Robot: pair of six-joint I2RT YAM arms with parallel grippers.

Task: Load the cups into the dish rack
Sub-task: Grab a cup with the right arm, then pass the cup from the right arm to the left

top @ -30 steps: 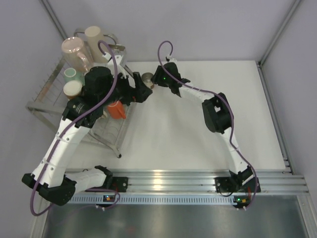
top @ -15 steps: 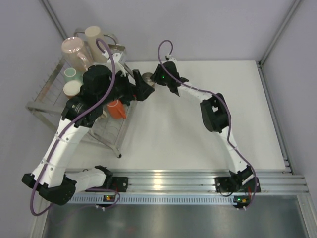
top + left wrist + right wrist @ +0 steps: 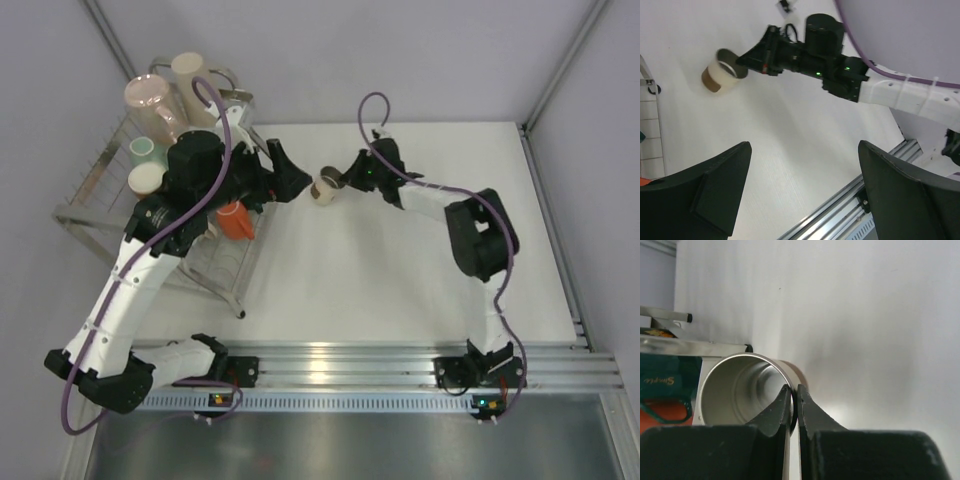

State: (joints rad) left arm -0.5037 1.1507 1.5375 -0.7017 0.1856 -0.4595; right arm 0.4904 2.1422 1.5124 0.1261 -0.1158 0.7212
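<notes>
right arm had swung away from the rack since a second ago, and the right gripper point(image 3: 340, 181) had pinched the rim of the brown-banded cup point(image 3: 325, 189), one finger inside, one outside. the cup lay tipped over the white table point(image 3: 400, 290), upper centre of the top view. the dish rack point(image 3: 90, 205) stood upper left. the left gripper point(image 3: 288, 178) gaped wide just left of that cup. a pink cup point(image 3: 148, 97), a beige cup point(image 3: 190, 70) and an orange mug point(image 3: 236, 221) sat in the rack.

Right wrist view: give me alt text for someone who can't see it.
The right tool is shut on the rim of a cup with a silvery inside, white table behind it. The dish rack shows at the left edge.
</notes>
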